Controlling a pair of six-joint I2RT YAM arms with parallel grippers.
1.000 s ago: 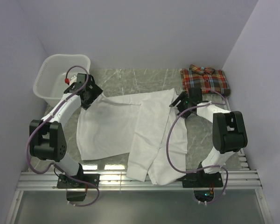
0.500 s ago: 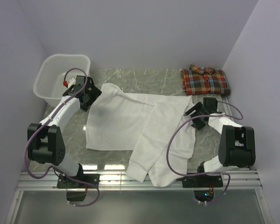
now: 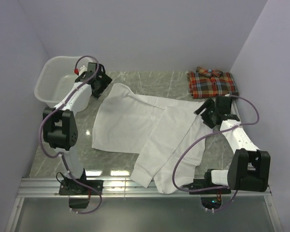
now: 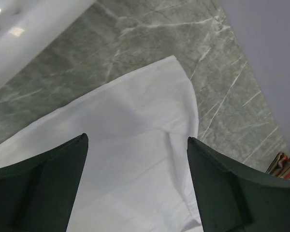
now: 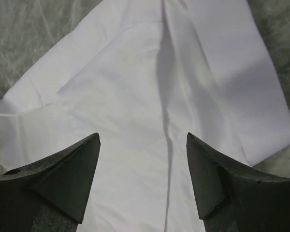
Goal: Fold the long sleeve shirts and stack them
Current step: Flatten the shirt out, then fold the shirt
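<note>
The white long sleeve shirt (image 3: pixel 140 125) lies spread across the middle of the table, one end hanging over the near edge. The red-orange plaid shirt (image 3: pixel 212 83) sits folded at the back right. My left gripper (image 3: pixel 101 86) hovers open above the white shirt's back-left corner (image 4: pixel 150 96), with nothing between its fingers (image 4: pixel 43 179). My right gripper (image 3: pixel 206 112) stands open above the shirt's back-right part. In the right wrist view, the right gripper (image 5: pixel 142 135) looks down on the white shirt (image 5: pixel 150 87), which is flat with one long crease.
A white plastic laundry basket (image 3: pixel 50 82) stands at the back left, close behind my left gripper, and its wall (image 4: pixel 29 34) shows in the left wrist view. Purple walls close in the back and both sides. A metal rail (image 3: pixel 145 183) runs along the near edge.
The white shirt has slid toward the back right and spread flatter. My left gripper has moved back and slightly right. My right gripper has moved right, still over the cloth.
</note>
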